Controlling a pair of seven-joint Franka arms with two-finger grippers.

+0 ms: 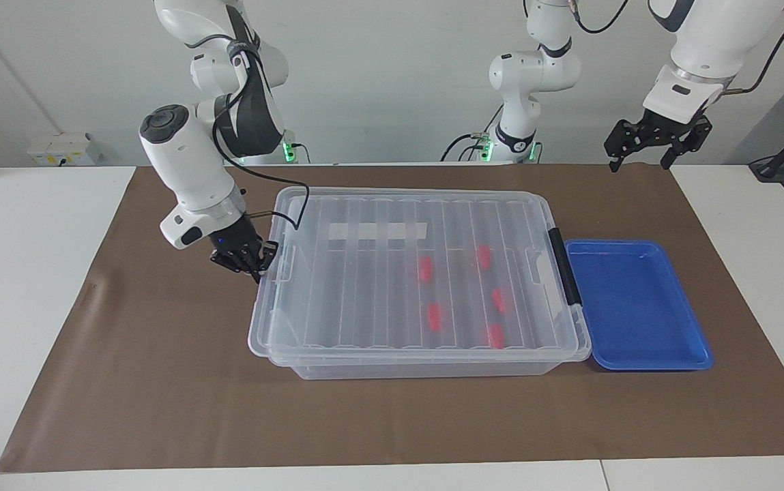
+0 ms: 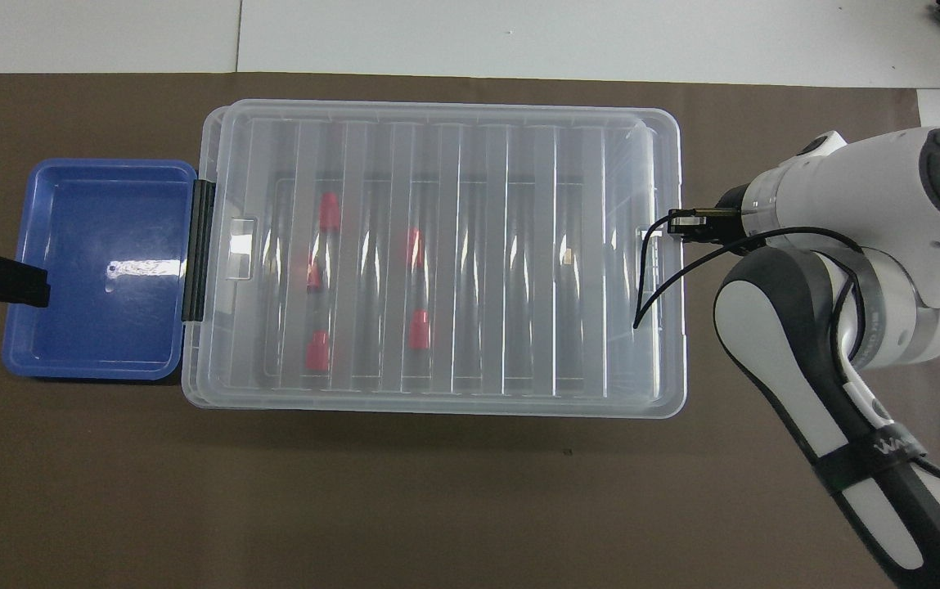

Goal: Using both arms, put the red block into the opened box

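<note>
In the facing view, a brown paper-like mat [image 1: 160, 382] covers the white worktop [image 1: 23, 273], and on it stands the box [image 1: 405, 368], a large clear plastic bin under a ribbed see-through lid [image 1: 364, 286] with a white label strip [image 1: 376, 231] and a black end handle [image 1: 564, 266]. Through the lid show five small red blocks [image 1: 424, 269], smooth and stubby, lying in the box toward the handle end. Touching that end, at the box's 3 o'clock, lies one shallow glossy blue tray [image 1: 637, 307]. The right gripper [image 1: 255, 262] is shut on the lid's edge at the box's 9 o'clock end; the left gripper [image 1: 651, 146] hangs open in the air at 1 o'clock, waiting. In the overhead view the same lid [image 2: 453, 245] shows parallel ribs, with all five red blocks [image 2: 329, 214] clear beneath it; the blue tray [image 2: 93, 270] sits at 9 o'clock, the left gripper [image 2: 3, 280] over its outer rim, and the right gripper [image 2: 686, 225] at the lid's 3 o'clock edge
</note>
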